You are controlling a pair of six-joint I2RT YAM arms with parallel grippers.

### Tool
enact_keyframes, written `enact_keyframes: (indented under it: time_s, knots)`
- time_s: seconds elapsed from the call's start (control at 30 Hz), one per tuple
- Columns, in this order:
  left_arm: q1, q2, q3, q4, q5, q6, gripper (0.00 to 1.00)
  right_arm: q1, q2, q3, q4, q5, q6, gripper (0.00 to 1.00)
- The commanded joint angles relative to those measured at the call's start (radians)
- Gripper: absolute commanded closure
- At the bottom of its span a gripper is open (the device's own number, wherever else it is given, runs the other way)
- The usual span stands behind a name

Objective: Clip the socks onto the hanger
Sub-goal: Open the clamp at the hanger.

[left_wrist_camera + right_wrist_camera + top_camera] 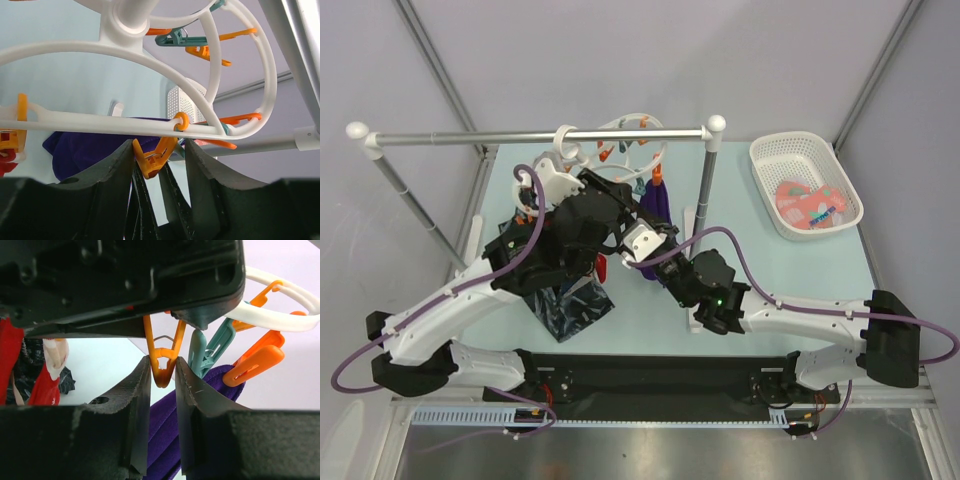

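Grey metal rail (540, 137) runs across the far side, white ball ends on show. Purple cloth (658, 205) hangs just below it, centre. Dark navy marbled cloth (570, 305) lies crumpled near-left on the pale blue table (760, 270). White mesh basket (798, 136) sits far right.

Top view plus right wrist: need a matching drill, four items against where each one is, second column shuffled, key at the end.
Items
1. basket
2. purple cloth
3. orange clothespin
4. dark patterned cloth

Places
A. pinched between the fingers of the right gripper
B. partly under the left arm
C. hanging below the hanger
D. at the far right, with pink socks in it

Pairs: 1-D, 2-C, 3-A, 4-B
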Motion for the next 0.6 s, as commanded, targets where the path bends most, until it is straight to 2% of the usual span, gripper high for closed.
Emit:
enact_keyframes:
  time_s: [0.0,0.17,0.23,0.27,0.43,0.47,0.5,0.53,0.57]
  knots:
    - [-0.001,0.011,0.052,0.001,-0.022,0.009,0.51,0.012,-0.026,-0.007,0.081,-0.036,-0.023,1.0]
    - [0.002,0.008,0.038,-0.001,-0.024,0.0,0.51,0.013,-0.034,-0.03,0.11,-0.042,-0.037,1.0]
    - [0.004,-0.002,0.021,0.016,-0.021,0.002,0.57,0.016,-0.039,-0.036,0.118,-0.043,-0.038,1.0]
    - [0.005,-0.007,0.015,0.022,-0.021,0.006,0.63,0.015,-0.042,-0.041,0.119,-0.043,-0.038,1.0]
    - [0.007,-0.033,-0.016,0.039,-0.018,0.014,0.78,0.016,-0.04,-0.044,0.132,-0.035,-0.046,1.0]
    - [0.007,-0.035,-0.017,0.039,-0.015,0.014,0.83,0.016,-0.04,-0.042,0.133,-0.032,-0.044,0.99]
    - [0.007,-0.036,-0.019,0.042,-0.015,0.017,0.86,0.016,-0.04,-0.044,0.133,-0.03,-0.043,0.98]
    - [0.008,-0.041,-0.02,0.042,-0.013,0.02,0.88,0.015,-0.04,-0.042,0.132,-0.024,-0.04,0.9]
    - [0.007,-0.044,-0.024,0.042,-0.012,0.02,0.92,0.015,-0.039,-0.042,0.135,-0.023,-0.038,0.89]
